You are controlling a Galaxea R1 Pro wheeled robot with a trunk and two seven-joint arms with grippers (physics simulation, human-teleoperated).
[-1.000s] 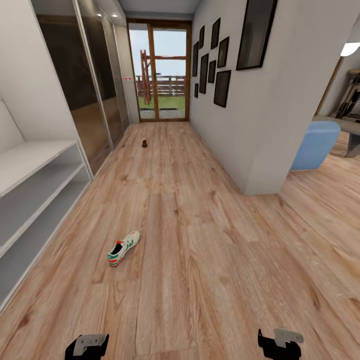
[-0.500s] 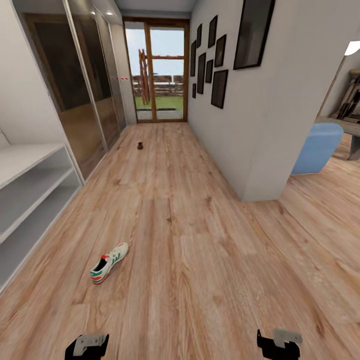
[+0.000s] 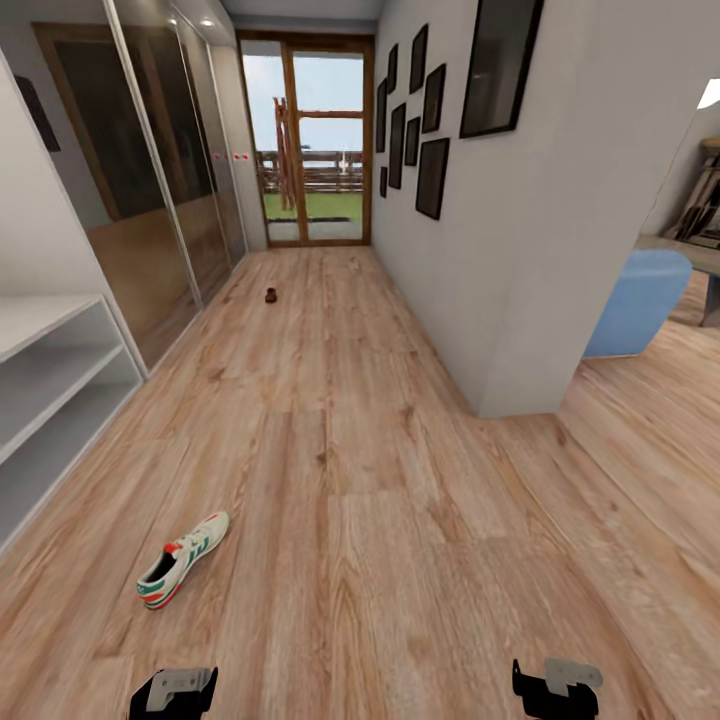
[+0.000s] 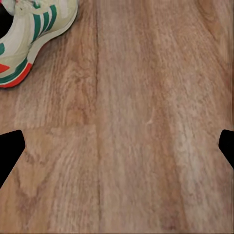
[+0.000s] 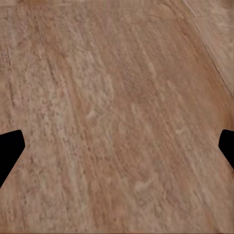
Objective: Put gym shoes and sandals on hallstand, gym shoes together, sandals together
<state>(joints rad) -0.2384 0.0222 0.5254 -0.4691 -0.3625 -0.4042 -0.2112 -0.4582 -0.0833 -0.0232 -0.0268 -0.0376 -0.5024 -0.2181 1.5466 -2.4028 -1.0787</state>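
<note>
Wood-plank corridor floor (image 3: 380,520) lies under us; one gym shoe (image 3: 182,572) rests ahead of our left gripper (image 3: 172,692), both grippers wide open and empty. We risk nudging the shoe away from the hallstand (image 3: 45,400) if we approach carelessly.

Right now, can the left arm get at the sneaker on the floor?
Probably yes. The sneaker lies on bare floor just ahead of the left gripper, with nothing between them. The gripper looks open and holds nothing, though it would need to go lower.
</note>
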